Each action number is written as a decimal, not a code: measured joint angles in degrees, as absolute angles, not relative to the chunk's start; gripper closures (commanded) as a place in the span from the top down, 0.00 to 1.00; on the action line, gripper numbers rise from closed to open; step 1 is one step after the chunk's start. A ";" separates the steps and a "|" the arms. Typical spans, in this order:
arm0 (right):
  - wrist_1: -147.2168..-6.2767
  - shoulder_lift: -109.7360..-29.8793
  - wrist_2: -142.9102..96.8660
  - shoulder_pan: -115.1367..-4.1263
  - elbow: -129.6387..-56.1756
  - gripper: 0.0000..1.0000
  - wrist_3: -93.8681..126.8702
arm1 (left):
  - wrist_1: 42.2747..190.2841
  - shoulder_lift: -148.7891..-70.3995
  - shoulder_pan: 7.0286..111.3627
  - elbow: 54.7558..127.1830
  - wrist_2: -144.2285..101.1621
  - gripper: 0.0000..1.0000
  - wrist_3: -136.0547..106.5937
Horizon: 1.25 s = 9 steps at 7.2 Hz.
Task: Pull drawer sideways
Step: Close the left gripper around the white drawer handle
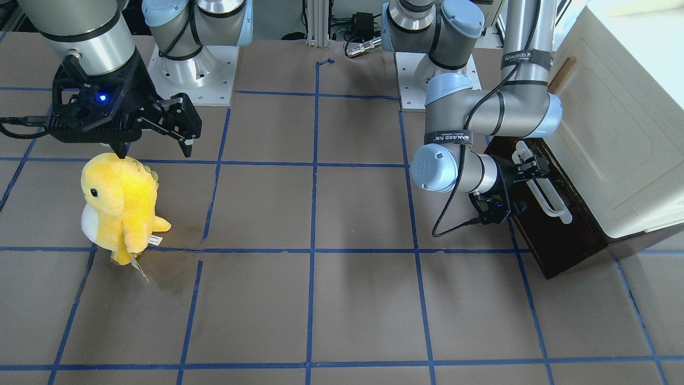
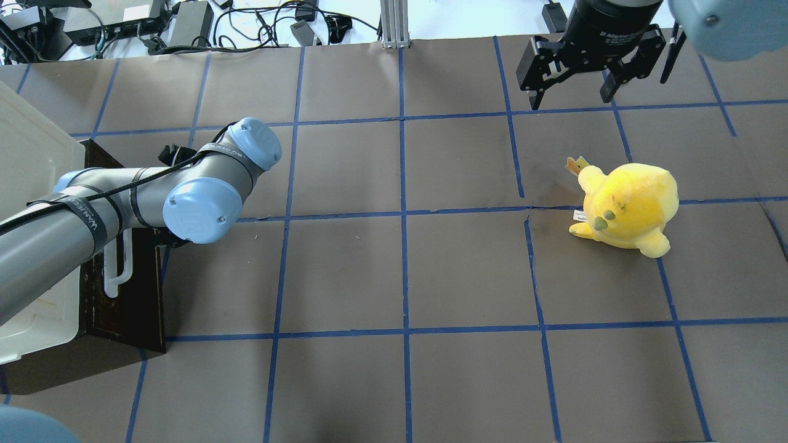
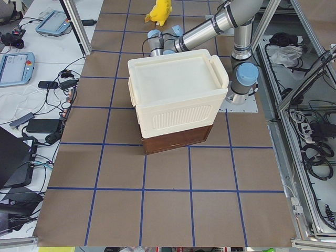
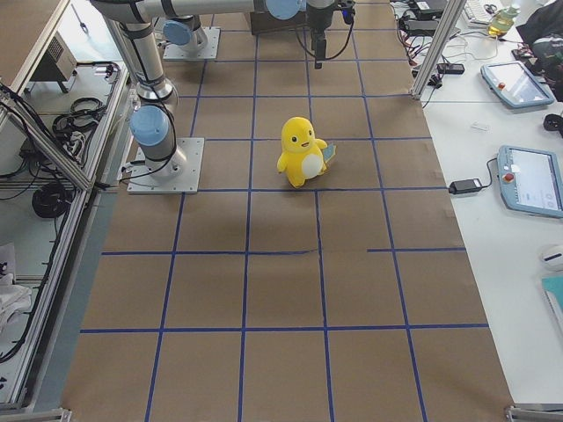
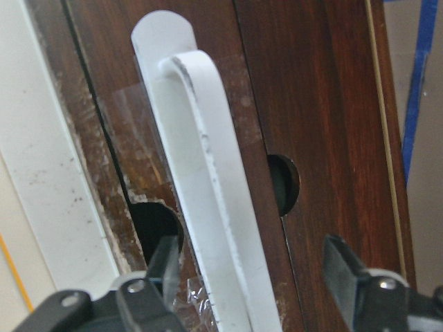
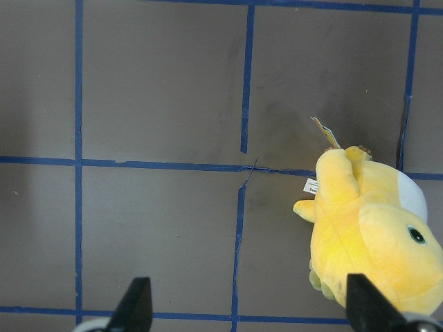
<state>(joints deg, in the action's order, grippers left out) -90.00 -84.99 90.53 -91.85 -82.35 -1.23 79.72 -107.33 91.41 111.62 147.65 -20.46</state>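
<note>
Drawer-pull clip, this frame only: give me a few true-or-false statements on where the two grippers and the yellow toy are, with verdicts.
1. The left gripper straddles the white handle of the drawer. True.
2. The left gripper is clamped shut on the white handle. False: its jaws stand apart, with a clear gap to the handle on one side.
3. The right gripper holds the plush toy. False: it is open and empty, above the table and apart from the toy.
4. The plush toy stands upright on the table. True.
</note>
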 measured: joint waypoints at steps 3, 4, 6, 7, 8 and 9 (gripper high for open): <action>-90.00 -84.99 90.53 -91.85 -82.35 1.00 -1.25 | 79.80 -107.41 91.20 111.56 147.71 0.54 -20.40; -90.00 -84.99 90.53 -91.84 -82.35 1.00 -1.27 | 79.80 -107.43 91.17 111.55 147.70 0.49 -20.37; -90.00 -84.99 90.53 -91.84 -82.35 1.00 -1.24 | 79.81 -107.51 91.15 111.54 147.74 0.45 -20.20; -90.00 -84.99 90.53 -91.84 -82.35 1.00 -1.23 | 79.80 -107.54 91.16 111.53 147.72 0.31 -20.15; -90.00 -84.99 90.53 -91.84 -82.35 1.00 -1.23 | 79.81 -107.56 91.19 111.53 147.69 0.30 -20.14; -90.00 -84.99 90.53 -91.85 -82.35 1.00 -1.23 | 79.80 -107.57 91.22 111.53 147.67 0.30 -20.13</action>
<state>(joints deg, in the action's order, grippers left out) -90.00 -84.99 90.53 -91.85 -82.35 -1.23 79.80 -107.57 91.22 111.53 147.67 -20.13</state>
